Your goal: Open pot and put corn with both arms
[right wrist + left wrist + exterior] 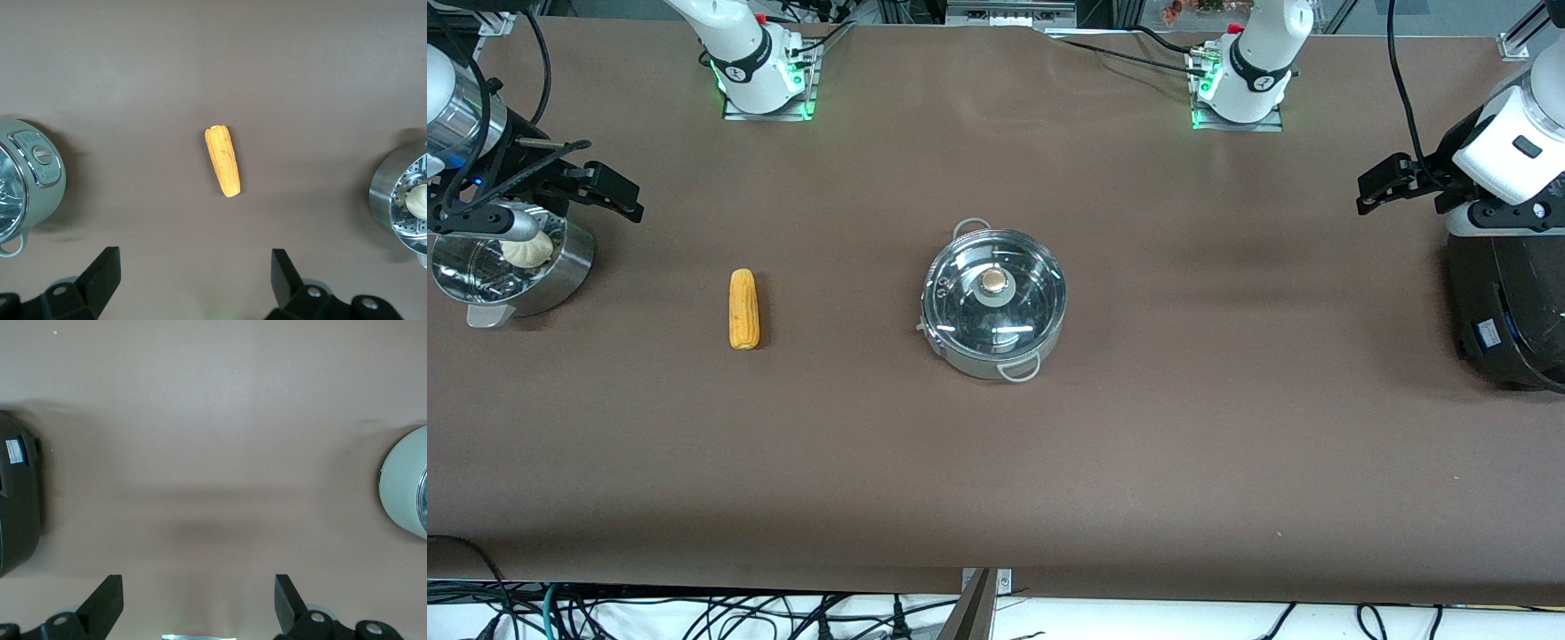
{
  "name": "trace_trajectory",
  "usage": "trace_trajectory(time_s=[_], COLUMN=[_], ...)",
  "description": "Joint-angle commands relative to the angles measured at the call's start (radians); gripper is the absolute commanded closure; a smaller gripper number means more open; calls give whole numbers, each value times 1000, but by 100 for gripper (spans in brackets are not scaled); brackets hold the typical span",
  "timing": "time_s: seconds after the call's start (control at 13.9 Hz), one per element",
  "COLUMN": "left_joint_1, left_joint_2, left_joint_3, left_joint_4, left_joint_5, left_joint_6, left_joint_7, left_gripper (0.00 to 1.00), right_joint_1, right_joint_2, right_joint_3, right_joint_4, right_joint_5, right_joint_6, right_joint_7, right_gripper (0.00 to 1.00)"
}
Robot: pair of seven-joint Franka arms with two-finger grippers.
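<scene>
While both jaws stand apart, right gripper (pixel 193 280) over table near corn (pixel 222 161); left gripper (pixel 199 603) well apart from lidded pot (pixel 994 302).

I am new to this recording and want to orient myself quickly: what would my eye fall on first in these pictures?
First, the shiny pot at the table's middle, its glass lid on, and the yellow corn lying beside it toward the right arm's end. Then the grippers, both open and empty: the right gripper above the steamer bowl with its white bun, the left gripper beside the black cooker.
</scene>
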Motion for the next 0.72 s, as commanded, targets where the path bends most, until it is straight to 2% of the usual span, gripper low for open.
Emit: trace_trajectory(time_s=[0.0, 0.65], left_joint_1=[8, 9], left_joint_2=[19, 19], left_joint_3=[-3, -3], left_joint_4=[37, 37], left_joint_5=[6, 9], left_joint_6=[-25, -25], left_joint_7=[22, 20], left_gripper=[0, 0], right_joint_1=[1, 2], right_joint_2=[-29, -15], right_joint_3=[1, 1], right_joint_4=[-28, -7], right_joint_5=[3, 5], right_joint_6=[4, 3], right_joint_7=[13, 19], right_gripper=[0, 0])
